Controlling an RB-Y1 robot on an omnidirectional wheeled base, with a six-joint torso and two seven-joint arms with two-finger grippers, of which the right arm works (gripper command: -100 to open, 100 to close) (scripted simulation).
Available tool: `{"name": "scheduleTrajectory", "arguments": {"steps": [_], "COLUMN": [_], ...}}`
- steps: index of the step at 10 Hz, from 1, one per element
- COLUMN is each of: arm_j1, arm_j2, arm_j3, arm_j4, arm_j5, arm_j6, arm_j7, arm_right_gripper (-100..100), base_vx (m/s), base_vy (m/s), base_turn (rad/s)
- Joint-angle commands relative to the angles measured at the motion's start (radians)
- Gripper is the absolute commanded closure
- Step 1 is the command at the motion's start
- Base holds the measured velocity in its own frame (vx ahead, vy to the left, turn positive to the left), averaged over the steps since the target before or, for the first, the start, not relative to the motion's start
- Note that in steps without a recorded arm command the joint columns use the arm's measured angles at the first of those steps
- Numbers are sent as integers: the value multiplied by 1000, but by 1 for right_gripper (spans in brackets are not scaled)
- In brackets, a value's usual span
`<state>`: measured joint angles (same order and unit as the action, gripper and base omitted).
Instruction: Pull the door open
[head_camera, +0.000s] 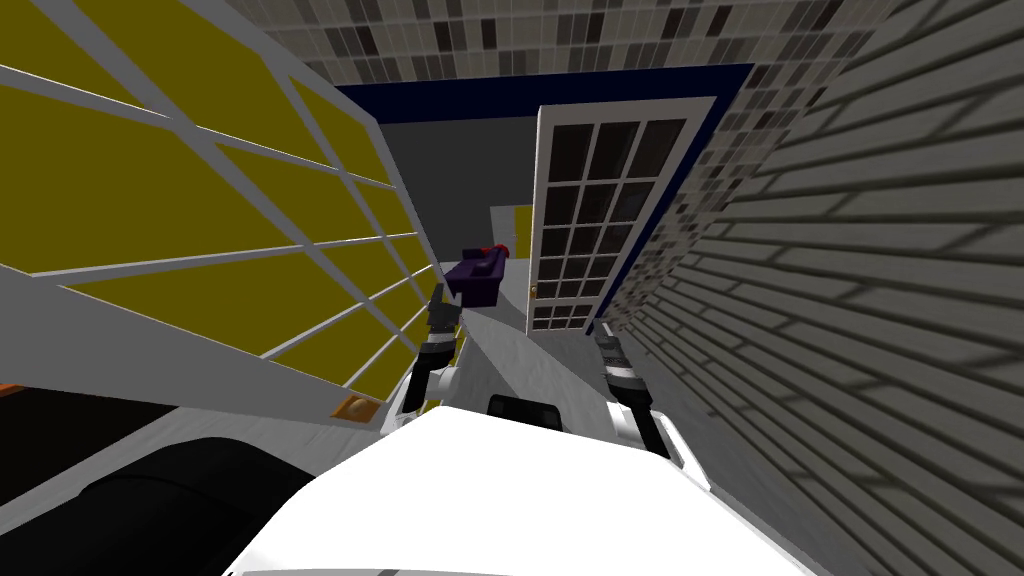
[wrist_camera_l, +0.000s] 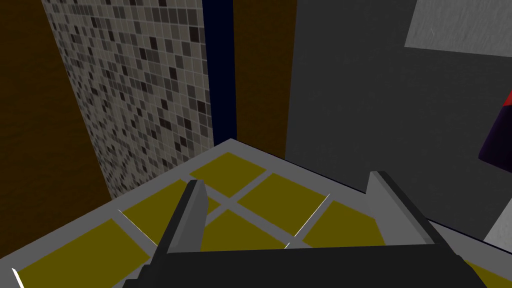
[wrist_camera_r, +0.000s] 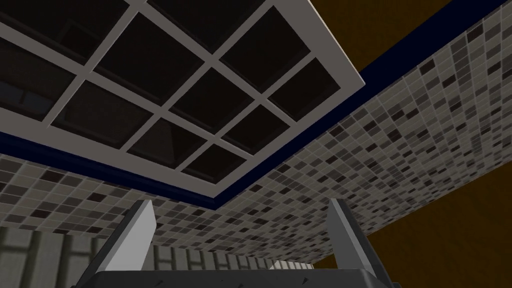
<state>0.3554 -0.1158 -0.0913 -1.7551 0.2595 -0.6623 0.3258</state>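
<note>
- Yellow-paned door (head_camera: 200, 200) with pale grey bars stands wide open at the near left, its face slanting along my left side.
- Brass-coloured knob (head_camera: 352, 408) sits on its near lower corner.
- Left gripper (head_camera: 438, 298) hangs just beside the door's hinged end, fingers spread with nothing between them; I cannot tell whether it touches the door.
- Right gripper (head_camera: 606, 345) is held up on the right, near the grey slatted wall (head_camera: 880, 300), fingers also spread and holding nothing.
- Purple sofa (head_camera: 478, 277) lies farther off, through the doorway, with something red (head_camera: 497, 248) on its far end.
- White door (head_camera: 600, 220) with dark panes stands to the sofa's right, inside a dark blue frame (head_camera: 540, 90).
- Grey mosaic tiles (head_camera: 500, 40) cover the far wall around that frame.
</note>
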Motion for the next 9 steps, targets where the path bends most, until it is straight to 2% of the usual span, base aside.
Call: {"name": "scheduleTrajectory", "arguments": {"steps": [1, 5, 6, 9], "arm_j1": [-8, -29, -40, -56], "arm_j2": [-4, -14, -20, -27], "arm_j3": [-2, -7, -9, -12], "arm_j4": [37, 121, 163, 227], "arm_j5": [9, 31, 42, 58], "arm_j6": [-16, -47, -62, -85], "arm_j7": [27, 90, 122, 169], "arm_right_gripper": [-100, -100, -100, -100], "base_vx": [103, 94, 127, 123], "base_vy": [38, 62, 51, 74], "base_turn": [-17, -22, -35, -23]}}
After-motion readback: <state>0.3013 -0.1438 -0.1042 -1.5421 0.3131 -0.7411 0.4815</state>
